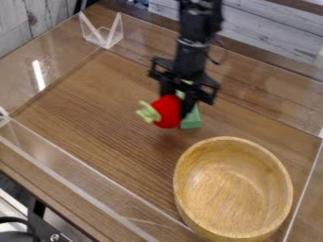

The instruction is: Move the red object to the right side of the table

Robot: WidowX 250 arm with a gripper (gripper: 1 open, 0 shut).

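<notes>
**Red strawberry in the jaws, mid-table, just left of the green block**

We have the rounded red toy strawberry with the green leafy cap (165,112) pinched in the jaws of the black gripper (172,97). It sits near the middle of the brown wood-grain tabletop (89,132), leafy end toward 9 o'clock. Can't tell if it touches the wood.

Green rectangular block (192,119): just beside the strawberry at 3 o'clock, partly hidden by the gripper. Round yellowish wooden bowl (233,189): 5 o'clock on the table, nothing in it.

Surface: planks show darker seams and a soft sheen, bare over most of the 8 to 10 o'clock side. Low clear acrylic walls (30,68) border it, easiest to see from 9 to 11 o'clock. Clear angular plastic piece (104,30) at 11 o'clock, on the border.

Room: pale grey ribbed surface (25,21) past the table at 10 to 11 o'clock. Black cables and dark hardware (23,225) in the 7 o'clock corner. Black robot arm (180,43) reaches in from 12 o'clock, slightly motion-blurred.
</notes>
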